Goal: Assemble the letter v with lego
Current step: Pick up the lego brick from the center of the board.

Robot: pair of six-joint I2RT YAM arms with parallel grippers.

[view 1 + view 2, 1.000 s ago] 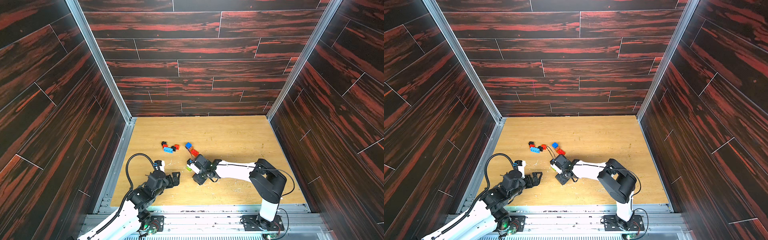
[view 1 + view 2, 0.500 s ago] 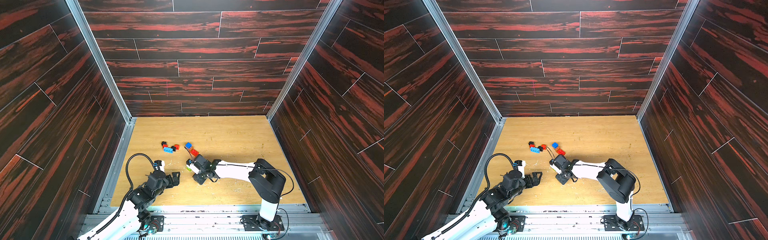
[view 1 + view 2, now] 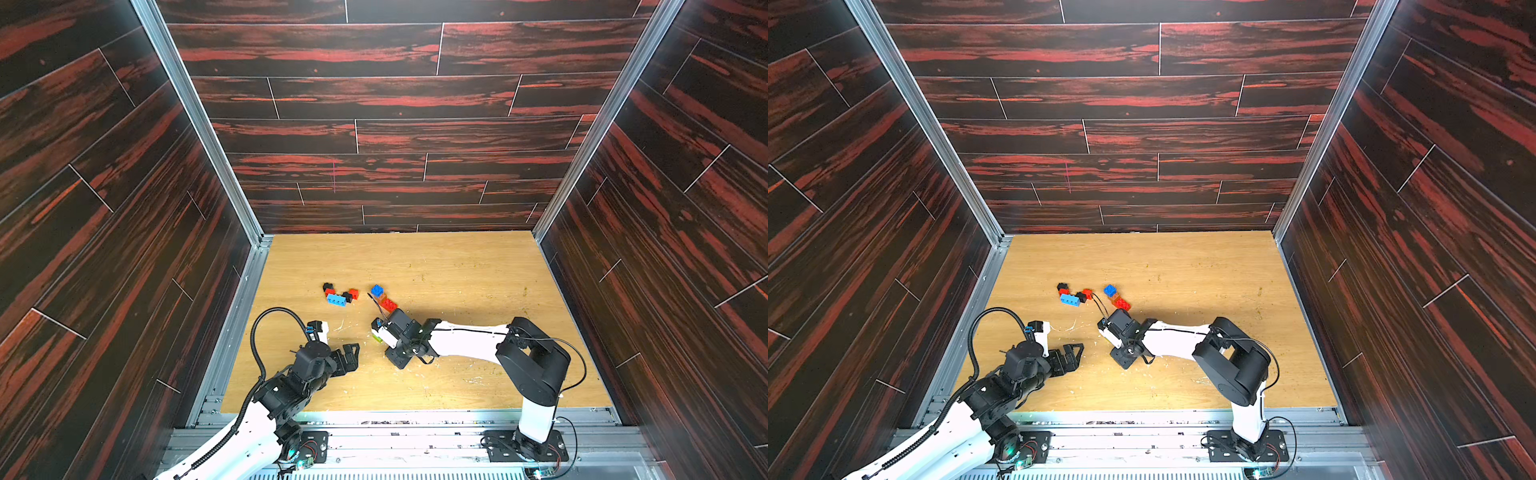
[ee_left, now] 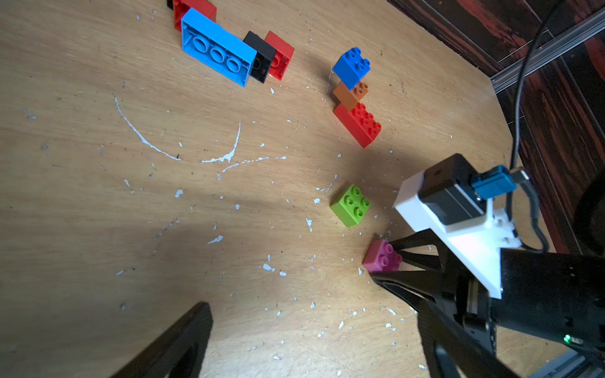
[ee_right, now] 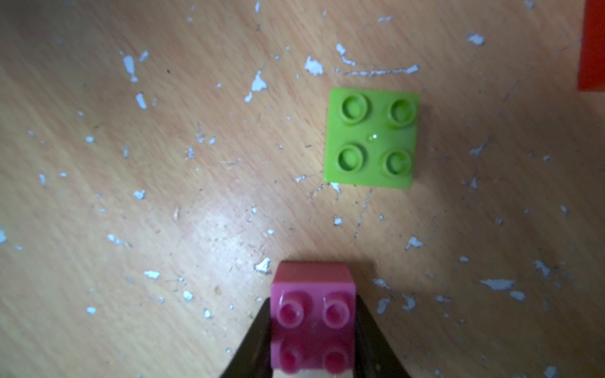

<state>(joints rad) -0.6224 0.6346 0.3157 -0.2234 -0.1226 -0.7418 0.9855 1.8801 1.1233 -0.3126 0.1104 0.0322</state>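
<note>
Closing just finished on the right side: right gripper (image 5: 312, 330) jaws were part-open a second ago and are now clamped on the small square pink plastic brick (image 5: 312, 291), one finger on each side wall, studs up. Arm hasn't visibly shifted in the top views, so the pink brick sits low over the scratched wooden table (image 4: 98, 212); can't tell if it's off the wood yet. Small square green plastic brick (image 5: 371, 139) lies loose just beside it, not touching. Left gripper (image 3: 351, 356) is idle near the front edge, jaws wide apart, empty. Further back, square blue plastic brick (image 4: 352, 67), small orange plastic brick (image 4: 350, 95) and long red plastic brick (image 4: 358, 124) touch in a slanted line, which reads to me as one leg of the V. Long light-blue plastic brick (image 4: 217, 52) lies on its long side, off to the side. My read: grasp secured, pick done, pink not placed yet.
</note>
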